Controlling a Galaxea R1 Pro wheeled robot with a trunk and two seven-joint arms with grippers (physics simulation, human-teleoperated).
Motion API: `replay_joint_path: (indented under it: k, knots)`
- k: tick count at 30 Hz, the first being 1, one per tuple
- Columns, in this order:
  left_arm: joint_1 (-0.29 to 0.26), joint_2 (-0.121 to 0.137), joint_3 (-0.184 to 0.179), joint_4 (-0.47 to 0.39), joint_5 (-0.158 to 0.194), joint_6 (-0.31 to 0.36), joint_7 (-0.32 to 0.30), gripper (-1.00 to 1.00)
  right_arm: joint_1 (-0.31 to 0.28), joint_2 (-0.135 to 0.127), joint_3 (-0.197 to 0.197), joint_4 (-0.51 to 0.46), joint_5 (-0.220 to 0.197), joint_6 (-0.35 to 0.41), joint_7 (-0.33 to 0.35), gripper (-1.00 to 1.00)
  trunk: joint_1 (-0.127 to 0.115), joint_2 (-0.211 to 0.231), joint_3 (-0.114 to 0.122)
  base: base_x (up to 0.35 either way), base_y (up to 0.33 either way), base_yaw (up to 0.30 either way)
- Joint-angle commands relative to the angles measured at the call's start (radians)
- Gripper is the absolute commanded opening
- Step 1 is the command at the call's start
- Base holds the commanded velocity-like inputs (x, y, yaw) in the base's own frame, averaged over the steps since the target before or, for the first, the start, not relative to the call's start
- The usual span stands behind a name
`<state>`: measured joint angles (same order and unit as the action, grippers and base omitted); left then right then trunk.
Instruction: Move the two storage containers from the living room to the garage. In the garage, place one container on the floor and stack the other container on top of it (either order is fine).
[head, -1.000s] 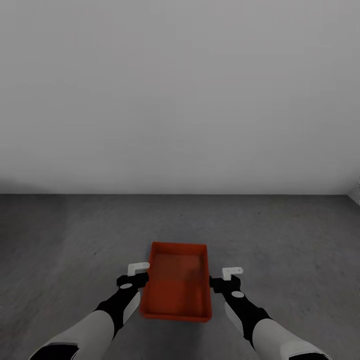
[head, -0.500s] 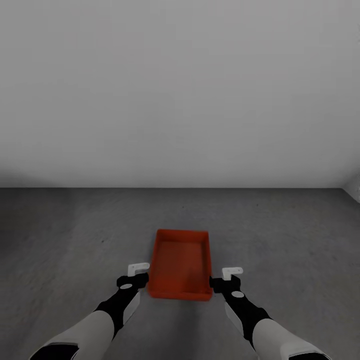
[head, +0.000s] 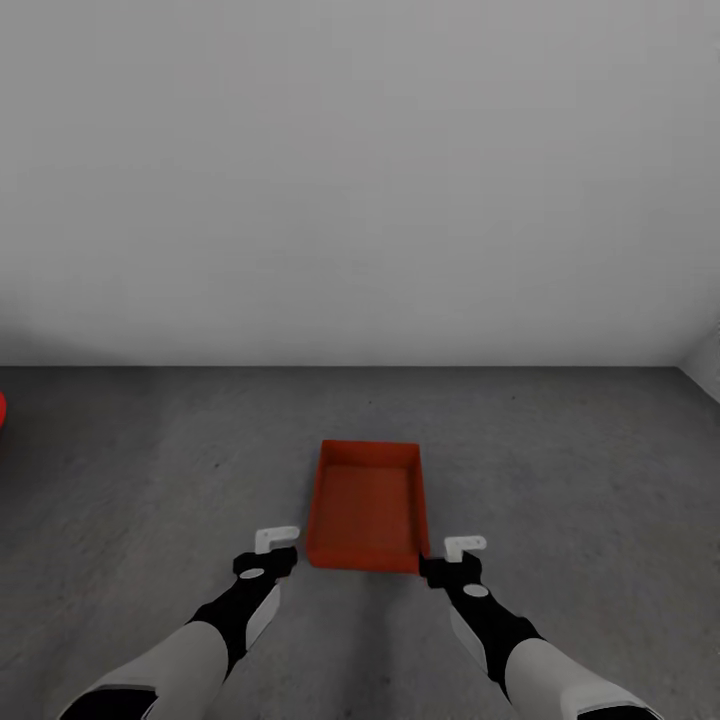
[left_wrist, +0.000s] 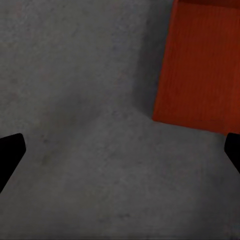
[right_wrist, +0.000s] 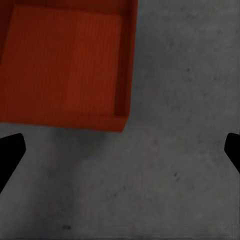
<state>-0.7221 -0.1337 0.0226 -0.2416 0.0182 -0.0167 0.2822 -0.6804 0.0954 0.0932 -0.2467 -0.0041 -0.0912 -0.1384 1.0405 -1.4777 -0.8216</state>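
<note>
A: How are the arms posed?
B: Both reach forward and low. The left gripper (head: 268, 551) and right gripper (head: 456, 556) have their fingers spread wide, holding nothing.
A: And the bin?
B: One orange-red storage container (head: 367, 504) sits on the grey concrete floor (head: 560, 470), just beyond and between the grippers, before a plain white wall (head: 360, 180).
A: Any writing?
B: None readable.
</note>
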Motion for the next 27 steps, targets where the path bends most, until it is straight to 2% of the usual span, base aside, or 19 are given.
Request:
replay_joint_path:
  k: [1,5,11,17,19,21,22,23,26,27]
  knots:
    - [0.0,0.004,0.002,0.009,0.004,-0.002,0.001,1.0,-0.001,-0.001,0.008,0.007,-0.002,-0.001,-0.007,1.0,0.0,0.0,-0.001,-0.017,0.004,0.0]
    - [0.0,0.018,0.003,0.044,0.005,-0.002,0.0,1.0,0.0,-0.001,0.008,0.027,-0.005,0.002,-0.006,1.0,0.0,0.0,-0.001,-0.008,0.002,0.0]
    - [0.0,0.035,0.002,0.07,0.007,-0.003,-0.004,1.0,0.001,-0.009,0.008,0.157,0.001,-0.017,-0.006,1.0,0.0,0.0,-0.001,-0.001,0.0,0.0]
    - [0.0,0.051,0.002,0.125,0.057,-0.002,-0.007,1.0,0.001,-0.027,0.009,0.255,0.004,-0.048,-0.006,1.0,0.0,0.0,-0.001,0.0,0.0,0.0]
    - [0.0,0.077,0.002,0.182,0.08,-0.002,-0.009,1.0,0.007,-0.037,0.009,0.27,0.003,-0.045,-0.005,1.0,0.0,0.0,-0.001,0.0,0.0,0.0]
    - [0.0,0.096,0.002,0.204,0.09,-0.001,-0.011,1.0,0.006,-0.048,0.01,0.274,0.001,-0.043,-0.004,1.0,0.0,0.0,-0.001,0.0,0.0,0.0]
    - [0.005,0.128,0.002,0.222,0.104,0.0,-0.017,1.0,0.005,-0.067,0.01,0.277,0.0,-0.042,0.001,1.0,0.0,0.0,-0.001,0.0,0.0,0.0]
    - [0.007,0.147,0.002,0.229,0.111,-0.001,-0.025,1.0,0.006,-0.075,0.01,0.279,-0.001,-0.042,0.002,1.0,0.0,0.0,-0.001,0.0,0.0,0.0]
    - [0.01,0.169,0.002,0.237,0.117,-0.003,-0.042,1.0,0.036,-0.086,0.01,0.281,-0.003,-0.043,-0.002,1.0,0.0,0.0,-0.001,0.0,0.0,0.0]
    - [0.015,0.176,0.002,0.238,0.119,-0.003,-0.048,1.0,0.067,-0.089,0.01,0.281,-0.004,-0.046,-0.004,1.0,0.0,0.0,-0.001,0.0,0.0,0.0]
